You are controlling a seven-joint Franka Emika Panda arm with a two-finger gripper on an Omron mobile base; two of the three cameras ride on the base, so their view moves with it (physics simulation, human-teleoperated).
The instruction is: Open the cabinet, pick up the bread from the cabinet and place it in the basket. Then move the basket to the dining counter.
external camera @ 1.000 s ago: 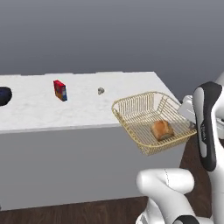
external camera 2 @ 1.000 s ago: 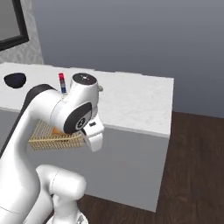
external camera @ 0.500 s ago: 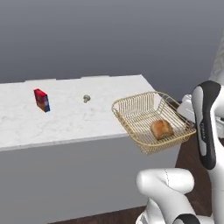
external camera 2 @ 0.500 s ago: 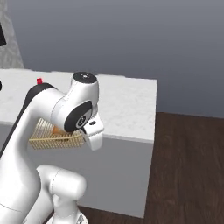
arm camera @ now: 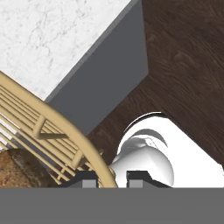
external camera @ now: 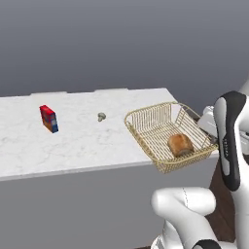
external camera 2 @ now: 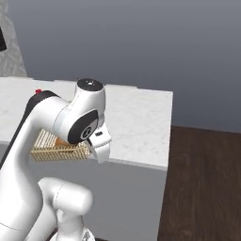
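My gripper (arm camera: pixel 108 177) is shut on the rim of the gold wire basket (external camera: pixel 146 138), at its right side (external camera: pixel 203 124). In the basket lies the golden-brown bread (external camera: pixel 180 144), whose crust also shows in the hand view (arm camera: pixel 17 168). The basket (arm camera: pixel 65 127) hangs in the air by the near right corner of the white marble dining counter (external camera: pixel 73 141), partly over its front edge. From the right, the basket (external camera 2: pixel 56 151) peeks out behind my arm, in front of the counter (external camera 2: pixel 136 122). The cabinet is out of view.
A red and blue box (external camera: pixel 48 118) and a small pale lump (external camera: pixel 101 116) stand on the counter left of the basket. Dark wood floor (external camera 2: pixel 202 179) runs past the counter's right end (arm camera: pixel 100 74). A grey wall is behind.
The whole picture has shifted as the base drives: the counter and its box have slid left in both base views. The basket with the bread stays in my grip, in the same place relative to the arm.
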